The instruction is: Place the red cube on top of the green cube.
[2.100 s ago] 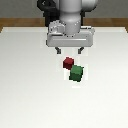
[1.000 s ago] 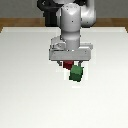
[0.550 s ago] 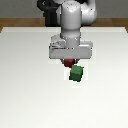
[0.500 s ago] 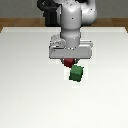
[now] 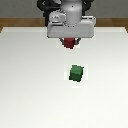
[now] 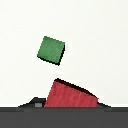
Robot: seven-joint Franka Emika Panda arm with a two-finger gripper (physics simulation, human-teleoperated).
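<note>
Green and small, the green cube (image 5: 76,73) sits alone on the white table (image 5: 25,90), nearer the exterior camera than the pincer and a little toward the exterior view's right of it. It lies well apart from the pincer, nothing touching it, with a faint shadow under its lower edge.

Behind and above it hangs the pincer (image 5: 70,43), closed on the red cube (image 5: 70,43). Only the lower part of that dark-red block shows in the exterior view, peeping out beneath the wide grey hand body of the Franka arm (image 5: 71,20). The fingers themselves are hard to make out there, dark slivers at either side of the block. The red cube appears clear of the table, with white surface showing between it and the green cube.

From the wrist view the red cube (image 6: 71,95) fills the space close under the camera, tilted, with dark finger parts at its two sides. The green cube (image 6: 52,49) lies beyond it, turned at an angle, on bare white table (image 6: 100,30). Nothing stands between the two cubes.
</note>
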